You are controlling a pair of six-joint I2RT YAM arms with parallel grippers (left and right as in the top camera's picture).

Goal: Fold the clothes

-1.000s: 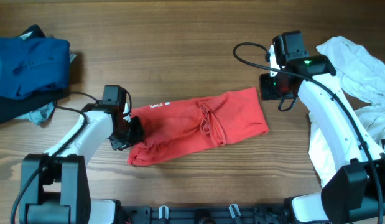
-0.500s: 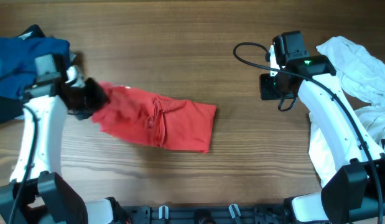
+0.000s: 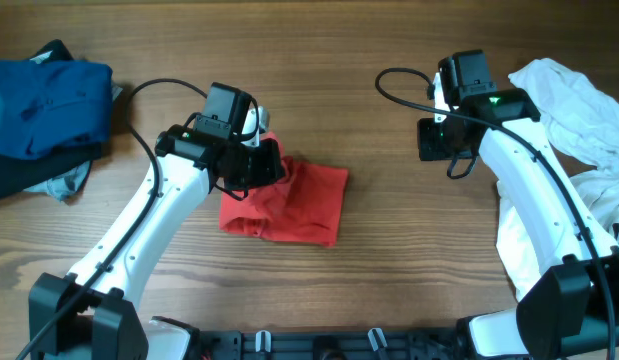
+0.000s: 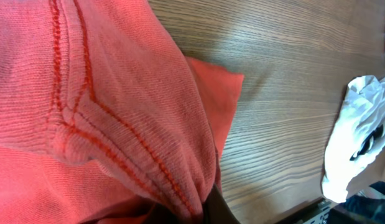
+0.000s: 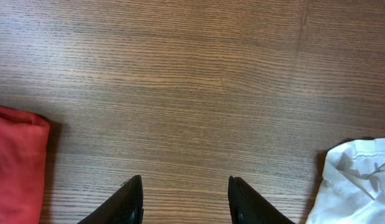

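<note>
A red T-shirt (image 3: 304, 200) lies in the middle of the table, doubled over into a short, roughly square packet. My left gripper (image 3: 264, 165) hangs over its upper left part, shut on a seamed fold of the red cloth (image 4: 105, 106); that cloth fills the left half of the left wrist view and hides the fingertips. My right gripper (image 3: 436, 140) stands open above bare wood to the right of the shirt, nothing between its fingers (image 5: 133, 199). The shirt's edge (image 5: 15, 162) shows at the far left of the right wrist view.
A heap of white clothes (image 3: 579, 110) lies at the right edge, next to the right arm, and shows in both wrist views (image 5: 357, 180) (image 4: 360, 130). Blue clothes (image 3: 44, 95) are piled at the far left over a dark garment (image 3: 9, 175).
My left arm swung far left dragging the shirt, then carried its end back to the right over the rest, so the shirt is now a shorter packet. The right arm has not moved.
</note>
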